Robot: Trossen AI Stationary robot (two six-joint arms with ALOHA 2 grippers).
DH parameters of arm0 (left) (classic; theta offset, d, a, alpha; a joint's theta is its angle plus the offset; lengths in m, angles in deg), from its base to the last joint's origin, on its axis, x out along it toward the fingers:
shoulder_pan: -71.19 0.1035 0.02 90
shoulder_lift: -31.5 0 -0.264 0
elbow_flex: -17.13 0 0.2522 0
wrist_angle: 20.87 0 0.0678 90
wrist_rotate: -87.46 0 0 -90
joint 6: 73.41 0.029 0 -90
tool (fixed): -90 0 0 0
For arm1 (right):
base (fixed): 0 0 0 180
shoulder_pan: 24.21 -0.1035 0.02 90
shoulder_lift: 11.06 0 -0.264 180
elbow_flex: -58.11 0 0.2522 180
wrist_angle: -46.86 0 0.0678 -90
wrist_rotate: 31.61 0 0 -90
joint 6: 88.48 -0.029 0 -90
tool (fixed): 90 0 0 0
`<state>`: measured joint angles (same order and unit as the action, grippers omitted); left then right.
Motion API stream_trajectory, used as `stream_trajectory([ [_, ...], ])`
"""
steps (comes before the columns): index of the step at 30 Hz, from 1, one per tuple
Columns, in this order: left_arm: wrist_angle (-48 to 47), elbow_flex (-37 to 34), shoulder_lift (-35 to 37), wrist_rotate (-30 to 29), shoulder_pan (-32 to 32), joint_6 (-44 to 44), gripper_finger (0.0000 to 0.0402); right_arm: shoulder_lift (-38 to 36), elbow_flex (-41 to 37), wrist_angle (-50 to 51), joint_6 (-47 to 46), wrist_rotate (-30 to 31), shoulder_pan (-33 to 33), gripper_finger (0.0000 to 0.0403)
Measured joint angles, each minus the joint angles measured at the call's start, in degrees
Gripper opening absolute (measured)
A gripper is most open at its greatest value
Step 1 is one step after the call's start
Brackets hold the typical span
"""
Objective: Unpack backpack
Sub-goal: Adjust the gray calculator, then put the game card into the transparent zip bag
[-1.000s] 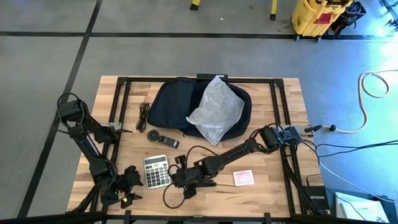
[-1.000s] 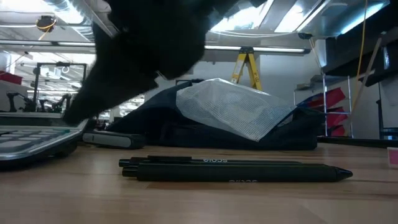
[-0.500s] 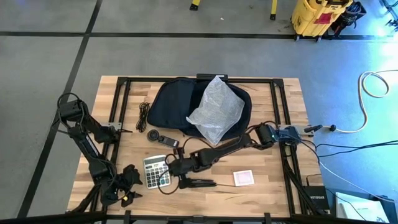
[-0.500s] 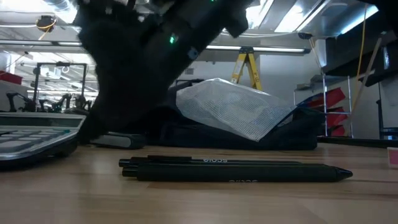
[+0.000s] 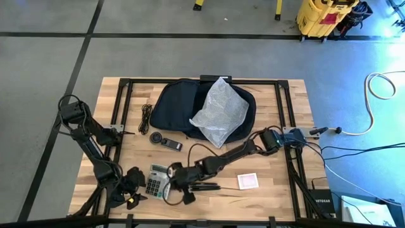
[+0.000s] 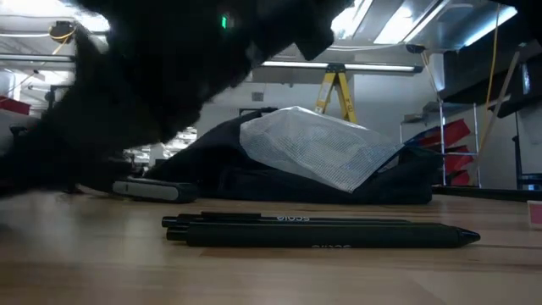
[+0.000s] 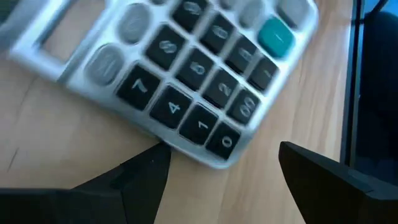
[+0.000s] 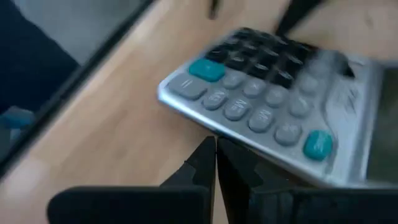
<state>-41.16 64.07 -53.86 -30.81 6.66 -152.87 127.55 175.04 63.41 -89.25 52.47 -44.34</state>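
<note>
The dark backpack (image 5: 183,104) lies flat at the table's far middle, and a crinkly clear plastic bag (image 5: 220,111) rests on its top. A silver calculator (image 5: 155,179) lies on the wood near the front left. My right gripper (image 8: 216,163) is shut, with its tips at the calculator's right side (image 5: 169,176). My left gripper (image 7: 224,180) stands open just left of the calculator (image 7: 186,81). One corner of the calculator reaches toward the gap between the left fingers. My right gripper pushes the calculator's edge (image 8: 219,135) with the tips of its shut fingers. They come slanting down from the table's right. The calculator lies flat on the table. My left gripper: one fingertip (image 7: 155,163) is at the calculator's lower edge, and I cannot tell whether it touches.
Black pens (image 5: 204,187) lie by the right arm, close in the low view (image 6: 322,230). A small white-and-red card (image 5: 247,181) lies to their right. A coiled black cord (image 5: 146,118) and a small dark device (image 5: 166,142) lie left of the backpack.
My right gripper has swung from the pens toward the table's left edge, tipped further down, and met the calculator. The calculator has slid a little toward the left gripper and turned askew. The pens stay where they were.
</note>
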Motion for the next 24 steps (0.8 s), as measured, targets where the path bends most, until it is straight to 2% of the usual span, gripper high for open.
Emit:
stream_trajectory([
  [10,0.5,2.5,0.0,-0.5,-1.1,0.2,0.0285,-0.9,0.0,13.2,-1.4,9.5,-0.8,0.0000],
  [15,4.4,5.3,0.3,-0.9,-1.1,6.4,0.0285,-5.2,-0.1,22.3,-1.8,19.1,-2.1,0.0000],
  [22,3.7,10.7,2.9,-3.6,0.5,14.7,0.0285,-11.1,0.0,27.8,-2.0,20.7,-4.1,0.0000],
  [24,3.9,12.1,3.3,-4.7,2.0,18.5,0.0285,-12.2,-2.2,28.4,-2.0,20.8,-4.6,0.0000],
])
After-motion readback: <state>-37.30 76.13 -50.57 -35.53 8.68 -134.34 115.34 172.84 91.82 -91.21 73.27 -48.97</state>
